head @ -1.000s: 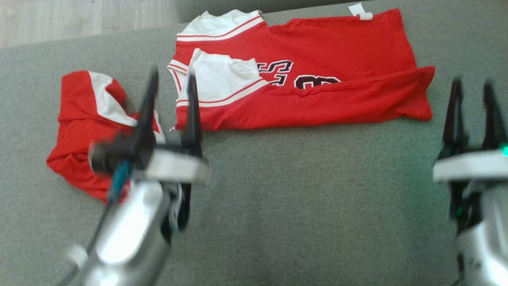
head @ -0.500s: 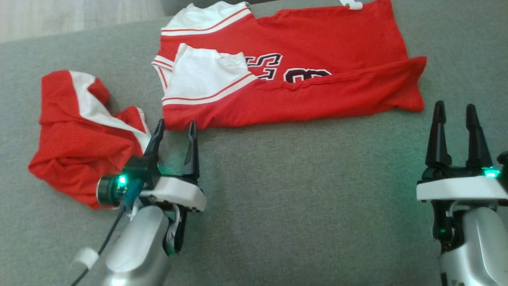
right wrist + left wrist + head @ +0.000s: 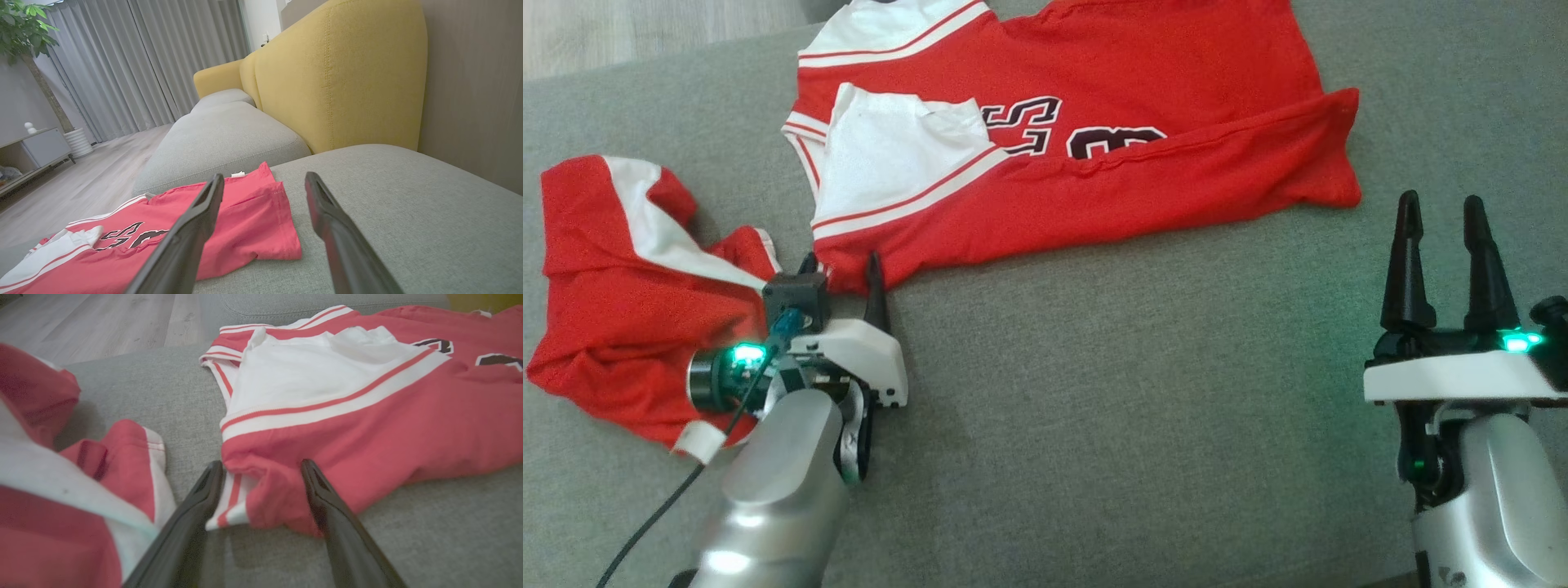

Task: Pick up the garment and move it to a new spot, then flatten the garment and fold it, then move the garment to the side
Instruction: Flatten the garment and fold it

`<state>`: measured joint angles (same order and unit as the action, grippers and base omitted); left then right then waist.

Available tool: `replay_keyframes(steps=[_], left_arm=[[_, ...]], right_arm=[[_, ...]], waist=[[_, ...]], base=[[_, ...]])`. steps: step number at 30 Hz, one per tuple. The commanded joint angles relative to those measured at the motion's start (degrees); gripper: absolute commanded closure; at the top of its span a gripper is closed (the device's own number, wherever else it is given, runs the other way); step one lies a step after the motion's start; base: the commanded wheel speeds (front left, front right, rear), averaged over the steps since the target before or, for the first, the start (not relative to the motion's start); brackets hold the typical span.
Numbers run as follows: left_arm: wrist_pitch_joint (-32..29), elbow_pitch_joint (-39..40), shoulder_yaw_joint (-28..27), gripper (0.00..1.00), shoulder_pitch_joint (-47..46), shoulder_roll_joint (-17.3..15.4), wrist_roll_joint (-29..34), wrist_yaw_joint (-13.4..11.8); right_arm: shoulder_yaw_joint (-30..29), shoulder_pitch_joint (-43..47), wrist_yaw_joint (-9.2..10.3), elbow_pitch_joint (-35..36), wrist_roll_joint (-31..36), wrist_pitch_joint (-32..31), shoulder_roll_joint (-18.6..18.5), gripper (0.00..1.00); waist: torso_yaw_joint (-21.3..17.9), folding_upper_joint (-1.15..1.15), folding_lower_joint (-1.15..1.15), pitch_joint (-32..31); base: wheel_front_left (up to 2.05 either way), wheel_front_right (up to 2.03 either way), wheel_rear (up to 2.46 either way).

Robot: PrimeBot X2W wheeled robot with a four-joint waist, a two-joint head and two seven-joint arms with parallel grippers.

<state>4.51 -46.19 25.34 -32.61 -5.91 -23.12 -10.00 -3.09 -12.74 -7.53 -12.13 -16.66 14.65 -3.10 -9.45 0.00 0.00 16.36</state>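
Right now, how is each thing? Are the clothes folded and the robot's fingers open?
Jersey: lying on the cushion, one side folded over.
Small red garment: crumpled, unfolded.
Left gripper: open, fingers either side of the jersey's corner.
Right gripper: open, holding nothing, clear of the jersey.

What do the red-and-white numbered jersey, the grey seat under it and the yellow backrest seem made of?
Red-and-white numbered jersey: thin matte knit, probably polyester; it lies limp in soft folds.
Grey seat cushion: matte woven upholstery cloth; flecked weave shows.
Yellow backrest: similar textured cloth, stitched seams, apparently padded given its rounded edges.
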Motion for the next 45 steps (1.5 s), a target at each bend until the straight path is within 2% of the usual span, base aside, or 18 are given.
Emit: replay_keyframes(steps=[1,2,3,4,5,10,14,20,21,26,35,36,37,38,45], left_arm=[[-1.9,-0.9,-0.5,0.0,0.1,-0.4,-0.1,0.4],[-2.2,-1.1,-0.4,0.0,0.2,-0.3,-0.3,0.4],[-2.2,-1.0,-0.3,0.47,0.2,-0.2,-0.3,0.5],[-1.8,-0.8,-0.1,0.89,0.2,-0.1,-0.3,0.5],[-1.0,-0.4,-0.1,1.0,0.2,0.0,-0.3,0.5],[6.2,3.6,-0.3,1.0,-0.2,0.3,0.0,0.7],[9.2,7.8,-0.3,1.0,-0.3,0.6,0.5,0.9],[10.2,14.3,0.6,1.0,0.3,0.9,1.8,1.4],[10.2,14.3,0.6,1.0,0.3,0.9,1.8,1.4],[10.3,17.6,2.2,1.0,0.0,1.0,2.8,2.1],[10.2,19.8,4.4,1.0,-1.0,1.6,3.3,2.2],[10.2,19.8,4.5,1.0,-1.1,1.6,3.3,2.3],[10.1,19.7,4.6,1.0,-1.1,1.6,3.3,2.3],[10.1,19.6,4.7,1.0,-1.2,1.5,3.3,2.2],[8.5,17.6,5.4,1.0,-0.7,0.6,3.3,2.1]], right_arm=[[1.2,-1.2,0.04,1.9,-0.4,0.3,0.1,0.0],[1.1,-1.2,0.04,1.8,-0.4,0.3,0.1,0.0],[1.0,-1.3,0.04,1.6,-0.3,0.3,0.1,0.0],[1.0,-1.4,0.04,1.5,-0.2,0.3,0.1,0.0],[1.0,-1.5,0.04,1.2,0.0,0.3,0.2,0.0],[0.3,-2.9,0.04,-2.5,2.6,-1.0,0.0,0.0],[-2.7,-6.2,0.04,-7.1,6.1,-7.3,0.0,0.0],[-8.8,-14.2,0.04,-15.8,15.4,-18.6,0.1,0.0],[-8.8,-14.2,0.04,-15.8,15.4,-18.6,0.1,0.0],[-12.7,-21.3,0.04,-23.6,21.3,-27.4,0.2,0.0],[-18.2,-29.3,0.04,-36.4,28.0,-34.4,0.1,0.0],[-18.3,-29.7,0.04,-37.5,28.2,-34.8,0.1,0.2],[-18.0,-30.1,0.04,-38.4,28.4,-34.8,-0.1,0.97],[-17.6,-30.4,0.04,-39.1,28.8,-34.5,-0.5,1.0],[-14.5,-31.7,0.04,-41.9,28.8,-31.1,-5.0,1.0]], waist=[[0.0,0.0,0.0,-0.1],[0.0,0.0,0.0,-0.2],[0.0,0.0,0.0,-0.4],[0.1,0.0,0.0,-0.6],[0.2,0.0,0.0,-0.8],[1.3,0.0,0.0,-2.3],[2.5,0.0,0.0,-3.5],[4.4,0.0,0.0,-3.0],[4.4,0.0,0.0,-3.0],[6.1,0.0,0.0,-0.8],[8.6,0.0,0.0,1.9],[8.7,0.0,0.0,1.9],[8.7,0.0,0.0,1.9],[8.7,0.0,0.0,1.8],[7.8,0.0,0.0,-0.3]], base=[[0.0,0.0,0.0],[0.0,0.0,0.0],[0.0,0.0,0.0],[0.0,0.0,0.0],[0.0,0.0,0.0],[0.0,0.0,0.0],[0.0,0.0,0.0],[0.0,0.0,0.0],[0.0,0.0,0.0],[0.0,0.0,0.0],[0.0,0.0,0.0],[0.0,0.0,0.0],[0.0,0.0,0.0],[0.0,0.0,0.0],[0.0,0.0,0.0]])
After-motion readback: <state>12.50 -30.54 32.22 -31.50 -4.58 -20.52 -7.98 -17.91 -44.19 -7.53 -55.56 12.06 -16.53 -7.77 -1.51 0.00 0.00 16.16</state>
